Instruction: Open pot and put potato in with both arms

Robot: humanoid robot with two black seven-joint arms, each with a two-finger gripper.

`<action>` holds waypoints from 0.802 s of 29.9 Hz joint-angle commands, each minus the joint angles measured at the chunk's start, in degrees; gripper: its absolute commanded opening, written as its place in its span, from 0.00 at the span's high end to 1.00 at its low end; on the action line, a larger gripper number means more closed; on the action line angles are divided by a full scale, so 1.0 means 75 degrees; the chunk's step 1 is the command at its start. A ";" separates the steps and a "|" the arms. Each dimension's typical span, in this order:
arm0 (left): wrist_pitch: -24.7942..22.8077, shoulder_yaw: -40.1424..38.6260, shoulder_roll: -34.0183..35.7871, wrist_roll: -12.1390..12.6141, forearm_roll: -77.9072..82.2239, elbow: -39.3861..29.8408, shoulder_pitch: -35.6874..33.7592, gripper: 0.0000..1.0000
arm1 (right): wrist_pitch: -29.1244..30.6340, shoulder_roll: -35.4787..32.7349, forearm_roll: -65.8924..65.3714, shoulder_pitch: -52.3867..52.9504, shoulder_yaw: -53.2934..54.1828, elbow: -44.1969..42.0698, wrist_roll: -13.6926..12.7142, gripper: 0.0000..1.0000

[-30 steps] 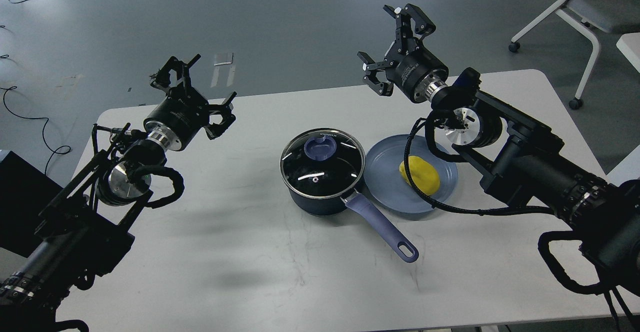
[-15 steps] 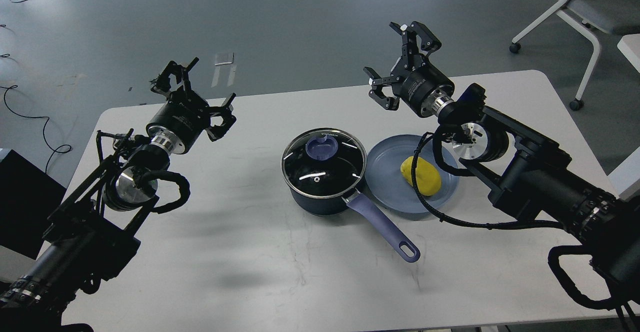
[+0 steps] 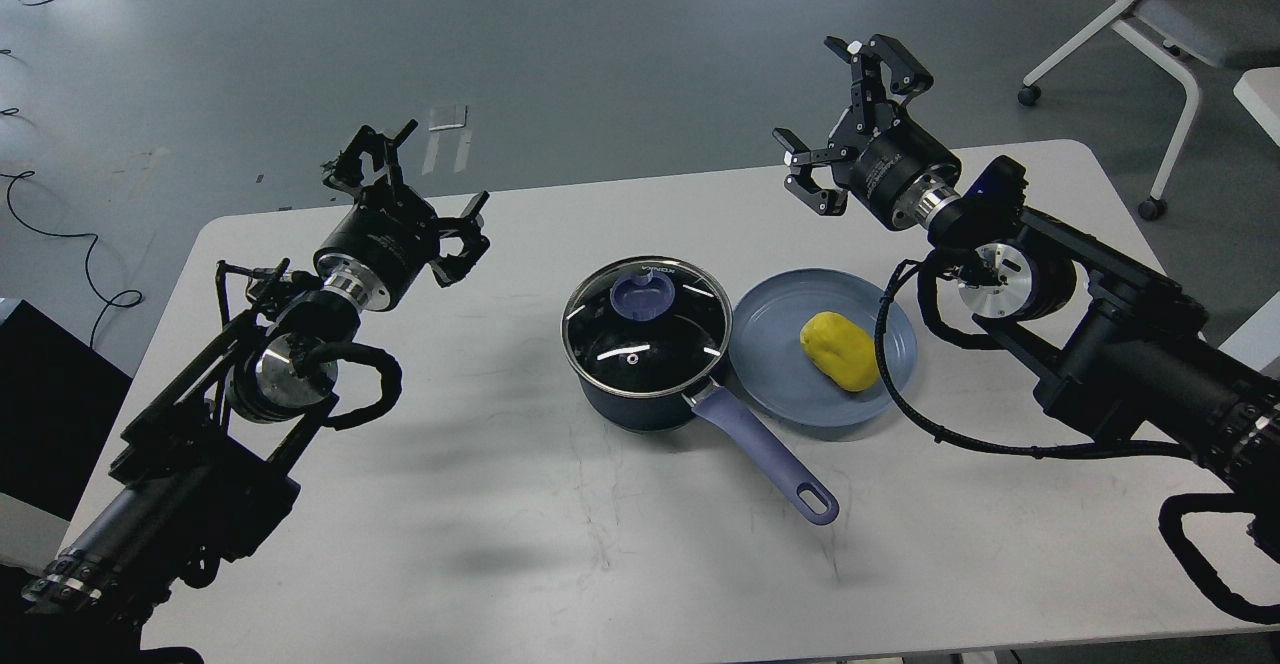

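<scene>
1. Over the last second the right claw (image 3: 850, 119) has swung to the robot's right and slightly lower, so the arm's cable no longer crosses in front of the potato (image 3: 840, 350). The potato now shows whole, lying on the blue plate (image 3: 775, 384), just right of the pot (image 3: 645, 364).
2. The left claw (image 3: 405, 199) has drifted a little toward the pot, but it is well apart from it, raised above the surface (image 3: 500, 544).
3. Both claws are spread, fingers apart, holding nothing.
4. The pot, the plate and the potato have not shifted. The glass lid (image 3: 645, 329) sits closed on the pot, its purple knob (image 3: 640, 296) untouched.
5. My reading: this is only the approach. The task's opening step is not yet done, and neither claw is close enough to the knob or the potato to act.
6. The pot's inside is hard to judge; the dark lid shows reflections, not contents.
7. The left claw's fingers are dark and tangled against the floor, so their exact tips are hard to pick out, though the spread is plain.
8. Both arms run off the lower edges, and the surface's near edge is cut off.
</scene>
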 commanded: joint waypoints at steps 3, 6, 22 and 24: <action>0.0456 0.0001 0.0008 -0.0059 0.1101 -0.0140 -0.0029 0.02 | 0.0000 -0.0095 0.0014 0.0000 0.0068 0.0052 0.0021 0.00; 0.0491 0.0013 -0.0004 -0.0911 0.2467 -0.0222 -0.0029 0.02 | 0.0000 -0.0095 0.0014 -0.0012 0.0068 0.0053 0.0033 0.00; 0.2624 0.0620 0.0570 -0.1876 1.1668 -0.1710 -0.0298 0.02 | -0.0012 -0.0611 0.0038 -0.0198 0.0068 0.0041 0.0056 0.00; 0.2624 0.1101 0.0570 -0.1888 1.2118 -0.1781 -0.0486 0.02 | -0.0059 -0.0588 0.0038 -0.0234 0.0068 0.0041 0.0056 0.00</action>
